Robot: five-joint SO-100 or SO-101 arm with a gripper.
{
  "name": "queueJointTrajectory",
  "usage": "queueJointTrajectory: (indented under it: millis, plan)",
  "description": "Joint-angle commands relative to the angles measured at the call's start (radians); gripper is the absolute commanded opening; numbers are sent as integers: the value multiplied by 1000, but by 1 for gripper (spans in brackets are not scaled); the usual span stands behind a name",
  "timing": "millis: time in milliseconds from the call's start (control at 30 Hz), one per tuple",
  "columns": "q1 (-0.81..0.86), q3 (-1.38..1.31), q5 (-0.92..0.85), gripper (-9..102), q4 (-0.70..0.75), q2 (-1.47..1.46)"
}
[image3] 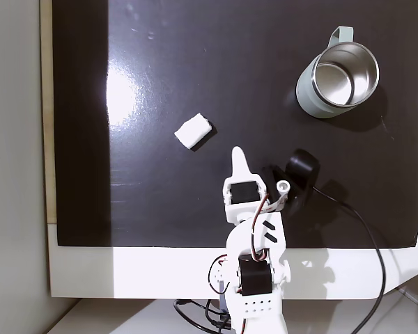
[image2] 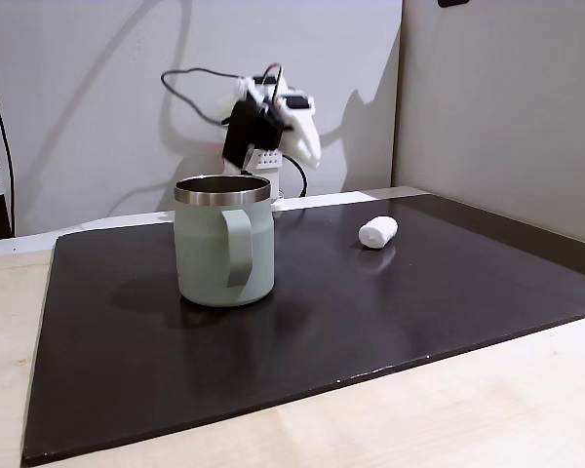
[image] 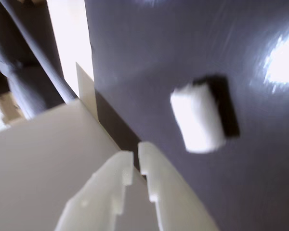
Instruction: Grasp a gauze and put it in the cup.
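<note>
End effector point(image: 136, 155) closed, empty; gauze point(image: 198, 118) near tips. Fixed view: cup point(image3: 336, 80) well apart.

A black mat point(image3: 160, 62) covers most of my workspace.
It lies flat on a pale wooden tabletop point(image2: 448, 419) and catches a bright glare in the fixed view from above; behind me a white board point(image3: 125, 271) borders its near edge, and a plain grey wall point(image2: 78, 97) rises beyond, crossed by a black cable point(image2: 190, 83).
</note>
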Motion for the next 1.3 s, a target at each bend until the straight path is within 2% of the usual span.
queueJointTrajectory:
  millis: [0, 167, 333, 533, 667, 900, 1267]
  plan:
    - [-2, -305, 5, 0, 86, -247]
    - [-25, -629, -60, 0, 247, -506]
    - [-77, -948, -84, 2, 471, -793]
    - [-123, -1178, -126, 21, 655, -1063]
    - [-132, -1284, -149, 29, 764, -1247]
    - [-178, -1333, -169, 34, 775, -1419]
    - [-233, -1325, -144, 34, 670, -1611]
